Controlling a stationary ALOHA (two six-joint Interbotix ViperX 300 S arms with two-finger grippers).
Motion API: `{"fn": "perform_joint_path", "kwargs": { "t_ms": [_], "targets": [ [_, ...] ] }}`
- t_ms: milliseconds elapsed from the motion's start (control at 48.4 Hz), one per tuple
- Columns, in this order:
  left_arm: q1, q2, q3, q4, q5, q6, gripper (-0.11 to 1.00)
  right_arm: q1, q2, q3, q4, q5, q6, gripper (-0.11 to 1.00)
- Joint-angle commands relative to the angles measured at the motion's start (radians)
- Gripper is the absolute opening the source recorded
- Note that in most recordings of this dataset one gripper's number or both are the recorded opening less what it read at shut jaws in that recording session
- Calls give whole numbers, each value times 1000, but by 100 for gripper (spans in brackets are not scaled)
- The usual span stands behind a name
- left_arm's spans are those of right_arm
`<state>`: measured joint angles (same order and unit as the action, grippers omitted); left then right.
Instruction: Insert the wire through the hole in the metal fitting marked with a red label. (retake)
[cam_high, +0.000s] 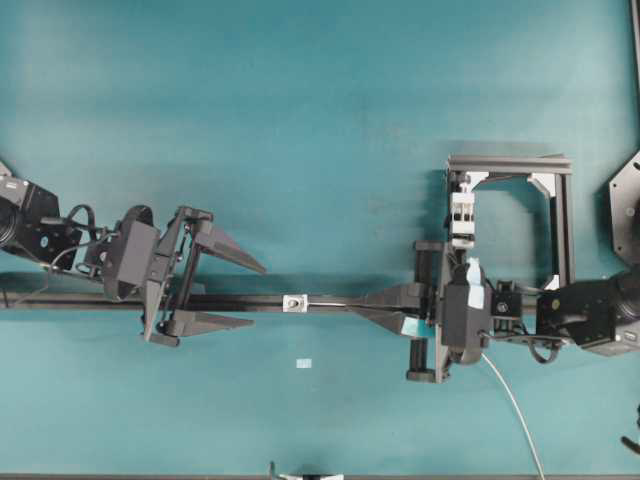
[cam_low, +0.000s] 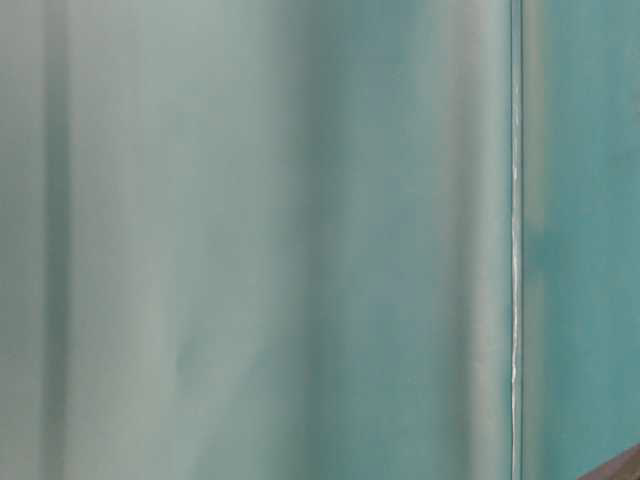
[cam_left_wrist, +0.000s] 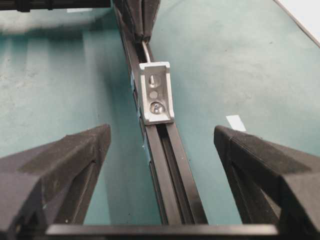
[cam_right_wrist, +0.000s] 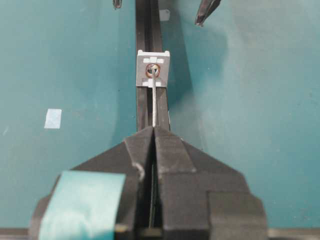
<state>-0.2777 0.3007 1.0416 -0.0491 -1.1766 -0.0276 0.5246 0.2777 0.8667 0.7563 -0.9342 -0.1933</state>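
Overhead: fitting (cam_high: 294, 302) sits on the rail (cam_high: 240, 301) between both arms, left gripper (cam_high: 245, 295) spread wide, holding nothing. Left wrist: nothing poking out the near side yet. Right wrist: right gripper (cam_right_wrist: 153, 131) clamped on the wire (cam_right_wrist: 156, 97), tip right at the hole (cam_right_wrist: 152, 71), so I'd push dead straight, slowly

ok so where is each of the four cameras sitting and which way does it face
Overhead: above the table, looking straight down; shows both arms, the open left hand, the shut right hand and the rail.
Table-level: shows only blurred teal surface; no robot parts.
Left wrist: behind the left hand's fingers, looking along the rail at the metal fitting.
Right wrist: behind the right hand, which pinches the wire, its tip at the hole.
Both wrist views share the fitting, seen from opposite sides.
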Motion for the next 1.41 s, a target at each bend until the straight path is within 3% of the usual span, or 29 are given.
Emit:
{"fn": "perform_joint_path", "kwargs": {
  "t_ms": [0,393,1055,1385],
  "targets": [
    [-2,-12,-9,-3,-9,2,75,-5,-9,-17,-5,-11,0,3],
    [-2,-12,-25,-2,-6,6,75,-34,26,-43,-5,-11,-5,3],
    [-2,-12,-29,-2,-2,8,75,-61,54,-104,-64,-11,-23,3],
    [-2,-12,-32,-3,11,5,74,-63,54,-115,-72,-11,-23,3]
  ]
}}
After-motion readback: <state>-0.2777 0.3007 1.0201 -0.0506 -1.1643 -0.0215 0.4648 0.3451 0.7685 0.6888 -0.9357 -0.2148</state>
